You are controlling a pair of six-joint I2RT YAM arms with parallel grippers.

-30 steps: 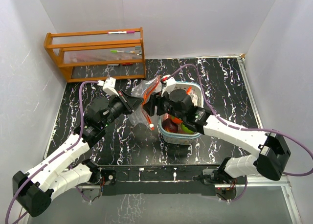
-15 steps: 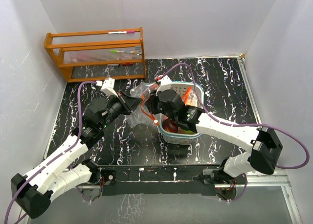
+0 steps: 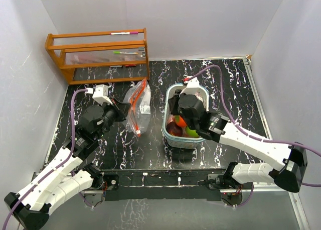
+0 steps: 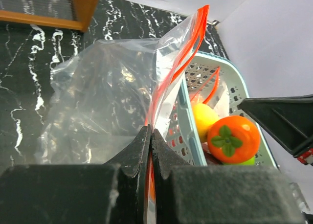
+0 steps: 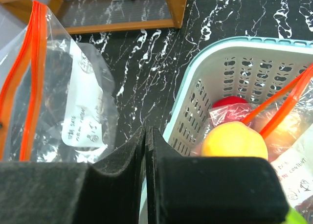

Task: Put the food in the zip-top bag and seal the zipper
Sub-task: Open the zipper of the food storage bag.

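Note:
The clear zip-top bag (image 3: 140,105) with its orange zipper hangs left of the basket, its mouth edge pinched in my left gripper (image 3: 125,114), which is shut on it. In the left wrist view the bag (image 4: 105,94) rises from the closed fingertips (image 4: 142,143). The food lies in the pale-blue basket (image 3: 168,102): an orange fruit (image 3: 179,122), a green one (image 3: 192,132) and a red one (image 3: 173,130). My right gripper (image 5: 146,132) is shut with nothing in it, over the basket's left rim (image 5: 188,106). A yellow-orange fruit (image 5: 235,141) and a red fruit (image 5: 229,102) show there.
A wooden rack (image 3: 98,56) holding pens stands at the back left. Another clear bag with an orange zipper (image 5: 286,104) lies inside the basket among the fruits. White walls close in the black marbled table (image 3: 150,149) on three sides.
My right gripper let go of the bag's mouth, shut, and swung right over the basket. My left arm drew back to the left, keeping the bag.

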